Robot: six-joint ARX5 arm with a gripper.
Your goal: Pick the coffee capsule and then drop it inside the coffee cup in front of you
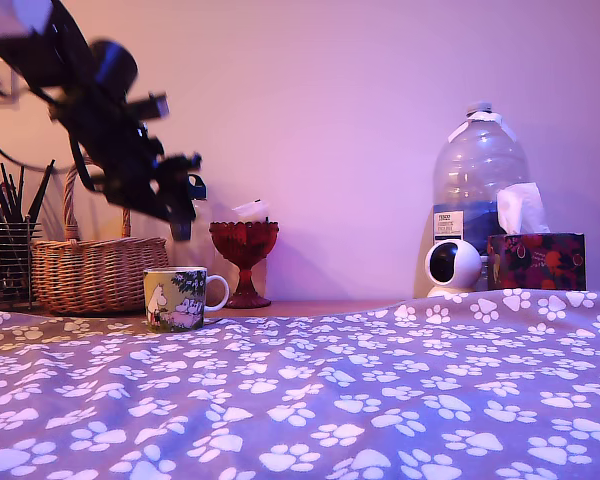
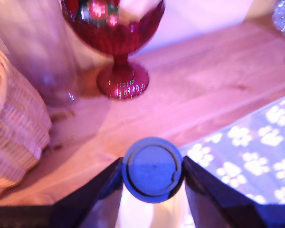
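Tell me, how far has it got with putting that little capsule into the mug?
The pick looks done: the gripper is shut on the coffee capsule, raised off the table. In hand: carrying it, roughly above the coffee cup in the exterior view. Left: releasing it into the cup; no drop is visible yet.

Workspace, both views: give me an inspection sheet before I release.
Surface: wooden shelf behind a paw-print cloth.
Job's things: dark round-topped coffee capsule held between the fingers; illustrated ceramic mug with white handle standing upright below the arm.
Clutter: red glass goblet, wicker basket, wire pen holder, clear water bottle, tissue box, small white camera.
Gripper: black gripper shut on the capsule, above the mug.
Cables: black cable looping behind the arm.
Surroundings: plain wall; no person seen.
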